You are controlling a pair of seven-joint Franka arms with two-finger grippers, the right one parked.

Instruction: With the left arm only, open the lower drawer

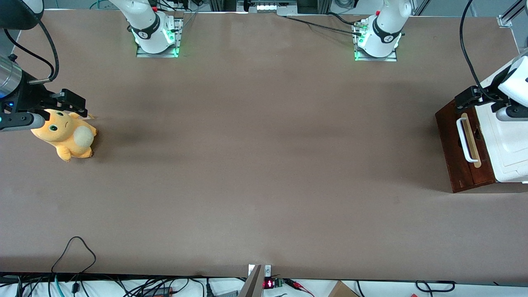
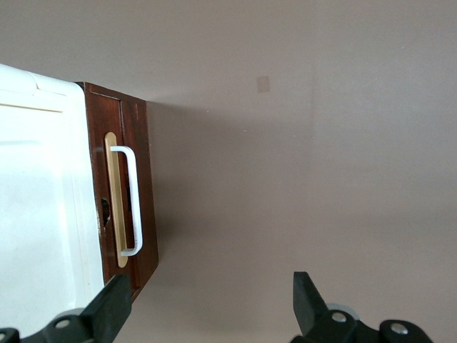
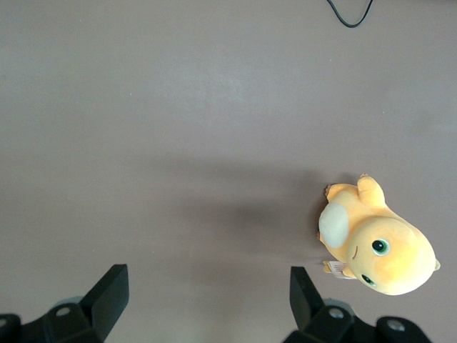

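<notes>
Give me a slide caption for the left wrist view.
Open pincer above the cabinet, over its edge and the table; the lower drawer and its white handle untouched.

At the right edge of the frame, the left arm (image 1: 513, 84) hangs above the white-topped cabinet (image 1: 509, 142), its black claw (image 1: 468, 99) just above the upper end of the lower drawer (image 1: 458, 152) and its white handle (image 1: 465, 139). An orange plush toy (image 1: 66, 136) lies at the left edge on the brown tabletop (image 1: 264, 165).
</notes>
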